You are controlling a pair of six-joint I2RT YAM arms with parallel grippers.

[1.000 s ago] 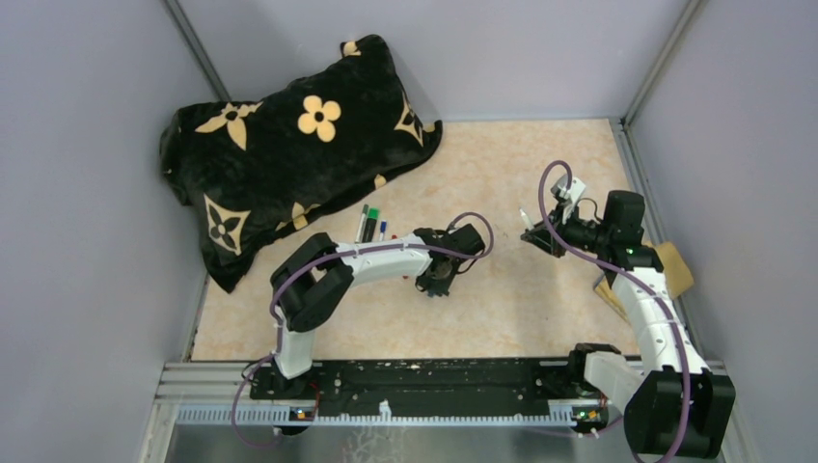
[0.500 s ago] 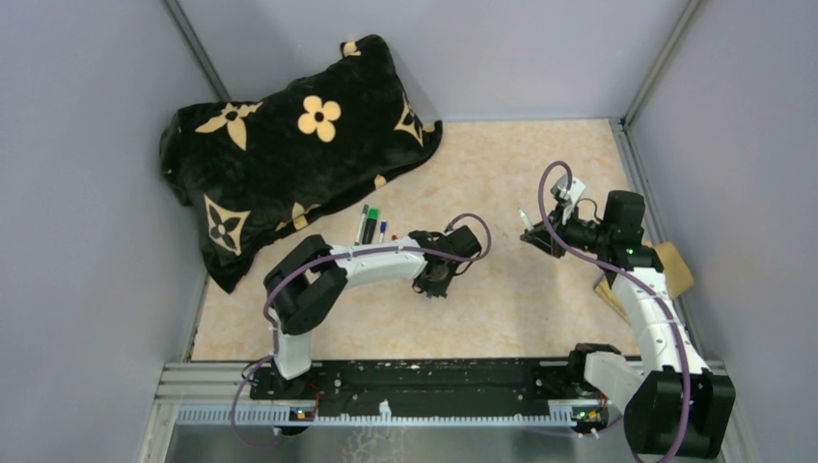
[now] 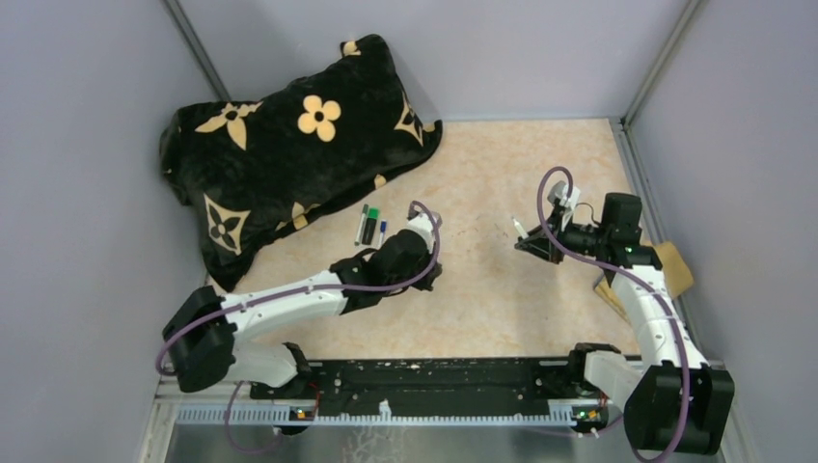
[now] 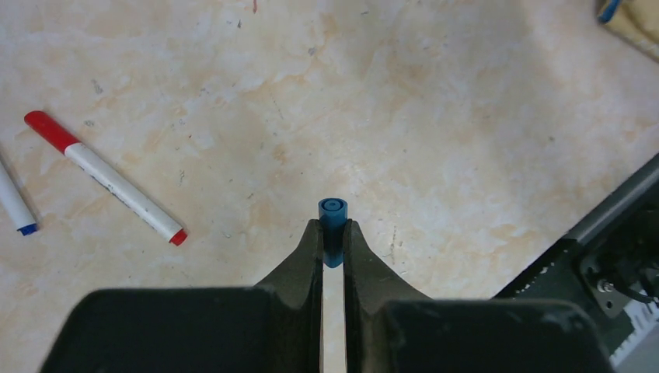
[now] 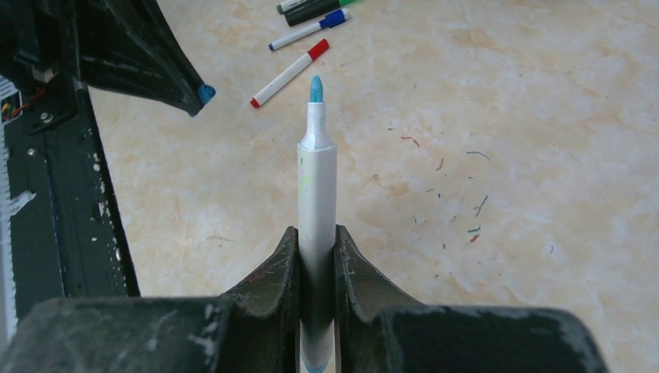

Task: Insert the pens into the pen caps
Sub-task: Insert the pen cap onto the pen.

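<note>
Left fingers (image 4: 312, 239): clenched on a blue cap (image 4: 332, 221); it juts past my tips, open end forward.
Right fingers (image 5: 288, 250): clenched mid-barrel on a white pen (image 5: 316, 179), blue tip ahead; its rear end is cut off at the frame.
Between cap and tip: bare counter (image 4: 435, 132), the two well apart.
Left of my left fingers: red pen (image 4: 105, 177), flat; beside it a blue pen (image 4: 15, 206), cut off at the frame.
Far right ahead: folded cloth, only a corner showing.
</note>
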